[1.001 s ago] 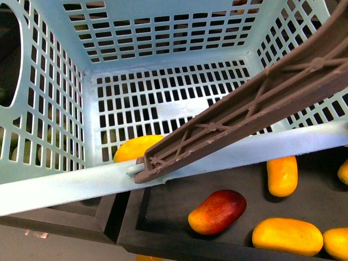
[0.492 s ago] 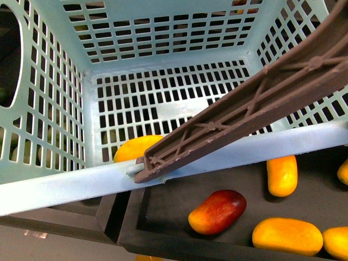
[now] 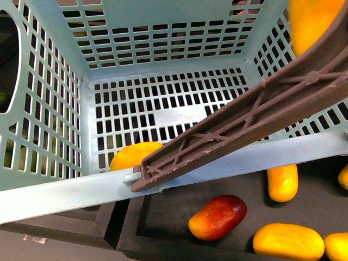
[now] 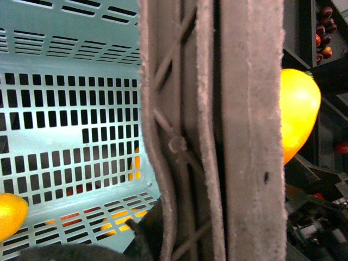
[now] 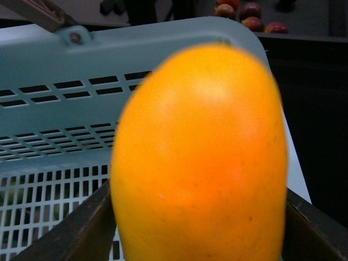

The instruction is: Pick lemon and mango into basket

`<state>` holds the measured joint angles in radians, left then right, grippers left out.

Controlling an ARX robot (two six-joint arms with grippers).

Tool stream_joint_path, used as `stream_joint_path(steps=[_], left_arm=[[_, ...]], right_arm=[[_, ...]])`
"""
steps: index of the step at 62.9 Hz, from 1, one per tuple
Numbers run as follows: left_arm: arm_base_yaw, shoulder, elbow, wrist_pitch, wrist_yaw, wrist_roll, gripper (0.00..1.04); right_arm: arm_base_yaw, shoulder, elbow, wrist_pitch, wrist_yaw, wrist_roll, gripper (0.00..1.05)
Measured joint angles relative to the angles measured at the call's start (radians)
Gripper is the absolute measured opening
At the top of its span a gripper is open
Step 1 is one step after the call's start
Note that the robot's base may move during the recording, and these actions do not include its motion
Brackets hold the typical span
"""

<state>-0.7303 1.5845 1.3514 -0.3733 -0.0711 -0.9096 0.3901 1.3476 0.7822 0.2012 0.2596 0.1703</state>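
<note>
The mango (image 5: 198, 157) is clamped between the two dark fingers (image 5: 76, 234) of the right gripper (image 5: 198, 231), which press on its lower flanks from either side. The fruit stands upright and fills most of the right wrist view. It is smooth and yellow-orange, with a rounded top. In the front view the mango (image 3: 312, 24) hangs high at the far right corner of the basket (image 3: 54, 190), and the handle crosses in front of its lower part. The left wrist view shows it (image 4: 298, 111) just past the edge of the handle.

The basket is light teal with slotted walls and base. Its brown ribbed handle (image 3: 244, 122) lies slantwise across the opening, pivoted on the near rim and rising to the right. On the base, against the near wall, lies one yellow fruit (image 3: 133, 155), partly hidden by the rim and the end of the handle.

Only dark parts of the left gripper (image 4: 142, 239) show, low beside the handle. Whether its jaws are apart or together cannot be told.

In front of the basket a dark tray (image 3: 163, 215) holds a red-and-yellow fruit (image 3: 217, 217). To its right lie several yellow-orange fruits, one upright (image 3: 283, 182) just below the near rim and one lying flat (image 3: 288, 242) at the front edge.
</note>
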Motion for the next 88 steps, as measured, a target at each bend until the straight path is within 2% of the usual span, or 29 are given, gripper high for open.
stream_joint_path(steps=[5, 12, 17, 23, 28, 36, 50, 53, 68, 72, 76, 88], left_arm=[[0.000, 0.000, 0.000, 0.000, 0.000, 0.000, 0.14], [0.001, 0.002, 0.000, 0.000, 0.003, -0.001, 0.14], [0.001, 0.002, 0.000, 0.000, 0.000, 0.001, 0.14], [-0.002, 0.002, 0.000, 0.000, -0.003, 0.004, 0.14], [0.000, 0.002, 0.000, 0.000, 0.002, 0.002, 0.14], [0.003, 0.002, 0.000, 0.000, 0.000, -0.002, 0.14], [0.000, 0.002, 0.000, 0.000, 0.005, -0.001, 0.14], [0.000, 0.002, 0.000, 0.000, 0.004, -0.001, 0.14], [0.001, 0.002, 0.000, 0.000, 0.002, -0.001, 0.14], [0.001, 0.002, 0.000, 0.000, 0.004, 0.000, 0.14], [0.001, 0.002, 0.000, 0.000, 0.003, -0.001, 0.14], [0.001, 0.002, 0.000, 0.000, 0.001, -0.001, 0.14]], right_arm=[[-0.018, -0.014, -0.001, -0.006, 0.060, 0.017, 0.97], [-0.060, -0.064, -0.011, -0.026, 0.138, 0.039, 0.96], [-0.065, -0.072, -0.014, -0.018, 0.136, 0.044, 0.96], [-0.090, -0.089, -0.142, 0.282, 0.029, -0.053, 0.81], [-0.117, -0.126, -0.251, 0.446, -0.003, -0.110, 0.69], [-0.163, -0.211, -0.362, 0.519, -0.042, -0.142, 0.50], [-0.228, -0.326, -0.510, 0.531, -0.100, -0.161, 0.15], [-0.244, -0.368, -0.547, 0.531, -0.121, -0.162, 0.02], [-0.301, -0.528, -0.655, 0.480, -0.172, -0.166, 0.02], [-0.358, -0.583, -0.680, 0.450, -0.252, -0.167, 0.02], [-0.385, -0.634, -0.700, 0.418, -0.253, -0.167, 0.02], [-0.386, -0.745, -0.734, 0.341, -0.257, -0.167, 0.02]])
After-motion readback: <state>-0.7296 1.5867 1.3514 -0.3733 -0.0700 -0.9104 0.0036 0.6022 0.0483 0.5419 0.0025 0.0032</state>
